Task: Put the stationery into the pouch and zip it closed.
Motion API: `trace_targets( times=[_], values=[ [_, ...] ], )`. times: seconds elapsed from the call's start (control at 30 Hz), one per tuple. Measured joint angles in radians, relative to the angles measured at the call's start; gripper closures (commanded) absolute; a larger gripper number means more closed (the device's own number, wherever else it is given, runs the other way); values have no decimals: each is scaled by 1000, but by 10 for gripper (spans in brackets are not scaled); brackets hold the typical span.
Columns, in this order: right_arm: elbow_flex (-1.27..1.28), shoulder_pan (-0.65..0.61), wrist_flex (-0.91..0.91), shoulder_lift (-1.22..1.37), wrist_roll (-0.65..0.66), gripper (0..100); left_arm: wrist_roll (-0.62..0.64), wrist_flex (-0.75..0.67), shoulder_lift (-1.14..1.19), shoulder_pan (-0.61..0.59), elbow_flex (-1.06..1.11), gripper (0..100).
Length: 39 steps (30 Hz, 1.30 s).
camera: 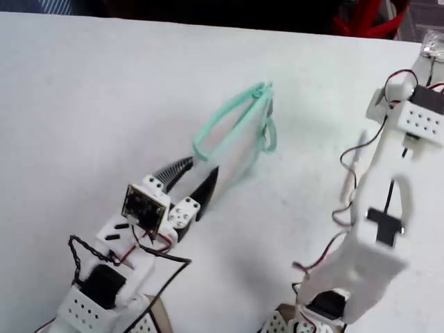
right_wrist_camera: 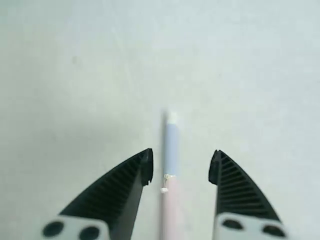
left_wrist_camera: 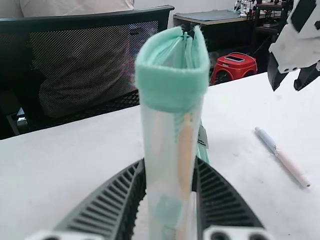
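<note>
Jaws of the left gripper (camera: pixel 200 168), at the lower left of the high view, were clenched on the near end of the pouch (camera: pixel 239 135). That clear pouch with its mint-green trim stood on edge on the white tabletop (camera: pixel 104 90), near the frame's centre, running away from the arm. A slim pale-orange item (left_wrist_camera: pixel 185 145) showed through its wall. To its right in the high view, well apart, the pen (camera: pixel 354 163) lay flat on the tabletop, blue at one end and pink along the rest. Over it hung the right gripper (right_wrist_camera: pixel 181 161), jaws released and spread to either side of the barrel, clear of it. Farther back, beyond the tabletop's edge, stood a black mesh chair (left_wrist_camera: pixel 75 55) and a red stool (left_wrist_camera: pixel 234 65).
</note>
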Motion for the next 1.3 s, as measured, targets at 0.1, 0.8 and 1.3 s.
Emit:
trace_targets(
  times=[0.1, 0.8, 1.3],
  values=[
    [-157, 14, 46, 169, 0, 817, 0, 0, 0, 0, 0, 854],
    [-848, 12, 218, 747, 0, 818, 0, 0, 0, 0, 0, 854],
    [-890, -20, 333, 793, 3, 818, 0, 0, 0, 0, 0, 854]
  ],
)
